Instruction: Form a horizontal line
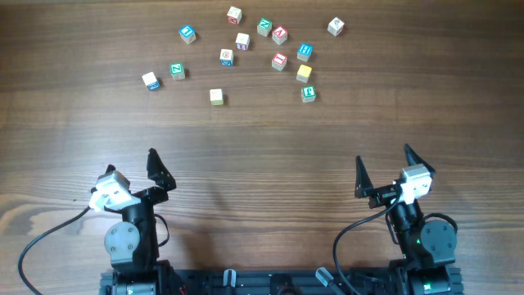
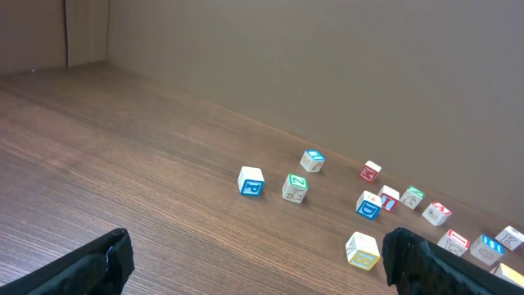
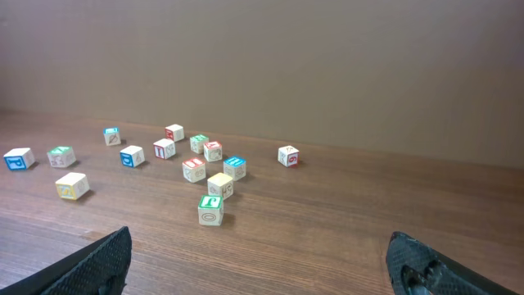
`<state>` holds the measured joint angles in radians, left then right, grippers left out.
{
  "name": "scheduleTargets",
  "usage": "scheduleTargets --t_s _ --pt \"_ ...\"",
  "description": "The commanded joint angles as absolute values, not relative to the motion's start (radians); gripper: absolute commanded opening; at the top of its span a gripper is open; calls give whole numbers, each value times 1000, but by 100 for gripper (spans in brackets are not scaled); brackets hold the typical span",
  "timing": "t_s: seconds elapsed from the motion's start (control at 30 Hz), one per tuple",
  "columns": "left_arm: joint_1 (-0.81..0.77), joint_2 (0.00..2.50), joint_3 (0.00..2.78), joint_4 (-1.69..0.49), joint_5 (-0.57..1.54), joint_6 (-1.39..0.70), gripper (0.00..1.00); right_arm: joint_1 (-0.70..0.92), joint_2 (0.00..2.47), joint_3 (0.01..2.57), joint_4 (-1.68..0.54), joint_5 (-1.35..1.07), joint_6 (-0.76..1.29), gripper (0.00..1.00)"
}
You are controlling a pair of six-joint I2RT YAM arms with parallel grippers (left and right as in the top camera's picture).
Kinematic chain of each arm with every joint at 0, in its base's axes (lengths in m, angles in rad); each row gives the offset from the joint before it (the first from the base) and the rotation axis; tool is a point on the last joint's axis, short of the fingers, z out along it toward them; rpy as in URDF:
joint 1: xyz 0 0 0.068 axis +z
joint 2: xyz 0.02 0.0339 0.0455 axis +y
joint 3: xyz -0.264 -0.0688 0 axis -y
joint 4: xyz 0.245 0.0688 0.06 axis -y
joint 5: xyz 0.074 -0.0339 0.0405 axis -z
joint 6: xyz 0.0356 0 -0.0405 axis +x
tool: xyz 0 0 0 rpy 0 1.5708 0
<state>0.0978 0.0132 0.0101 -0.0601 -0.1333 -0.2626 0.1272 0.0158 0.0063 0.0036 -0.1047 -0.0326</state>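
Observation:
No row of touching cubes shows; the small wooden alphabet cubes lie scattered and apart at the far side of the table. Among them are a yellow cube (image 1: 216, 97), a yellow-topped cube (image 1: 304, 73), a red-marked cube (image 1: 279, 61) and a whitish cube (image 1: 242, 40). My left gripper (image 1: 131, 168) is open and empty near the front edge, far from the cubes. My right gripper (image 1: 385, 164) is open and empty at the front right. In the left wrist view the open jaws (image 2: 258, 262) face the yellow cube (image 2: 363, 251). In the right wrist view the open jaws (image 3: 258, 262) face a green-topped cube (image 3: 210, 210).
Loose teal, blue and green cubes lie among the others: a teal one (image 1: 187, 34), a blue one (image 1: 151, 80), a green one (image 1: 308, 93). One whitish cube (image 1: 335, 26) sits apart at the far right. Bare wooden table (image 1: 262, 164) lies between grippers and cubes.

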Motion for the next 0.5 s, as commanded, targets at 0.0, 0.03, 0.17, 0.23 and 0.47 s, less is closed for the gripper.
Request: scheduleTargets --t_s 0.0,0.03,0.17,0.23,0.47 --pt "94 10 6 -60 -128 -239 100 124 14 6 7 -121 -52 100" --pt "94 10 6 -60 -136 -239 100 124 14 6 7 -121 -52 100" --pt "94 10 6 -37 -99 -239 100 124 14 6 7 -121 -51 100" --pt "94 10 37 3 34 -257 100 124 14 6 7 -121 -52 100" --pt "94 258 461 -411 120 -397 100 124 14 6 7 -121 -52 100"
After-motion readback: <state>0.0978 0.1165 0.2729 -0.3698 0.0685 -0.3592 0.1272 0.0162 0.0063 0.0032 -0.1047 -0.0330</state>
